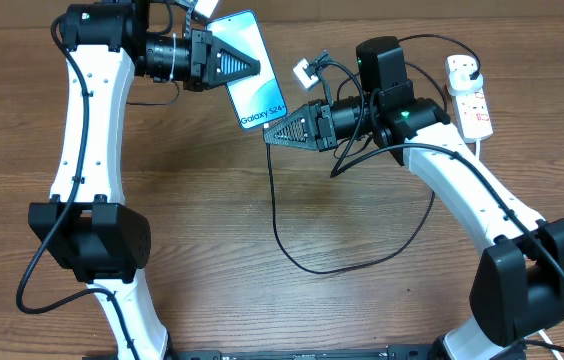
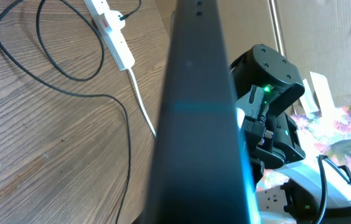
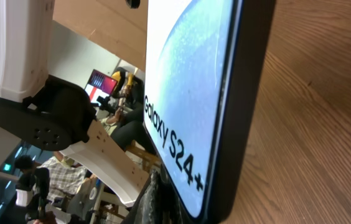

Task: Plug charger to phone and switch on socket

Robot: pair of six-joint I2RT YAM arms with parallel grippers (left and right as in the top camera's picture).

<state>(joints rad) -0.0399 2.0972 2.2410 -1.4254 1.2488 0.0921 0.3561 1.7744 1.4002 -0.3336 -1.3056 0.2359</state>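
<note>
The left pincer (image 1: 245, 66) is clenched on the phone (image 1: 260, 98), holding it off the desk (image 1: 212, 250) and tilted, screen up. This leaves the lower short edge, where the port should be, pointing away from that pincer's fingers and toward the right pincer (image 1: 274, 133). The right pincer's tip sits just at the phone's lower corner, its jaws drawn together. The charger (image 1: 272, 200) cable drops straight from that tip, so I judge it is gripping the connector end, though the connector itself is hidden in every view. From there the cable loops over the desk below the right pincer and runs back to the socket (image 1: 469, 95), which lies well behind that pincer, beside the right arm, with a plug seated in it. Holding the phone in mid-air likely gives the connector a free line into the port. I cannot tell whether it is in yet, and the socket's switch is too small to read.
</note>
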